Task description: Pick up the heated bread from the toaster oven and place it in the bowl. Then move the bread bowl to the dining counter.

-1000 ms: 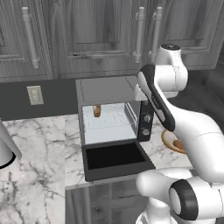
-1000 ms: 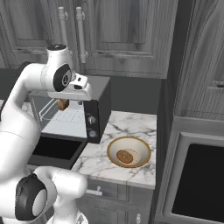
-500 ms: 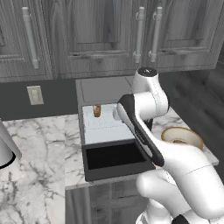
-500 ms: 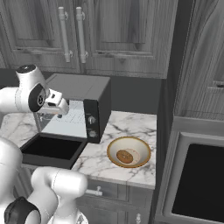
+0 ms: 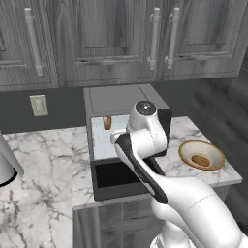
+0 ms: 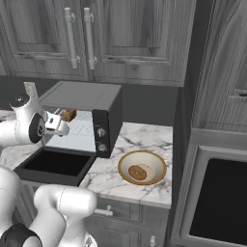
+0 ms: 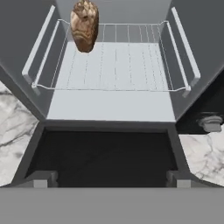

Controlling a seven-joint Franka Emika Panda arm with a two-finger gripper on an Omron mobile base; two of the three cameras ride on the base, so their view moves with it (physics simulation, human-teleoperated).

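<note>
The white arm rises from the robot's base and bends forward over the worktop [image 6: 144, 137], toward the open front of the toaster oven [image 5: 126, 99]. The end effector [image 6: 57, 126] is held out level in front of the oven mouth, above the dropped door. Its two fingers stand wide apart and hold nothing. In the hand view the camera looks straight into the oven.

Closest to the arm lies the dark glass door [image 7: 105, 153] of the oven. It is folded down flat, so it sticks out to about the front edge of the worktop. Behind the door is the white inside of the oven with the wire rack [image 7: 118, 65]. The heated bread [image 7: 84, 19] sits at the back of the rack, on the left side as the hand view shows it. It is a small golden-brown chunk and nothing touches it. On the right side of the oven is a black panel with two knobs [image 6: 100, 140].

To the right of the oven, on the same white marble worktop, is the bowl [image 5: 201, 155]. It is wide, shallow and tan. A flat brown bread piece [image 6: 137, 172] lies inside it. The bowl stands near the oven but does not touch it.

Behind everything is a dark wall with a pale wall outlet [image 5: 38, 105] on the left. Above it hang grey wood cabinets [image 5: 116, 38] with long metal handles.
</note>
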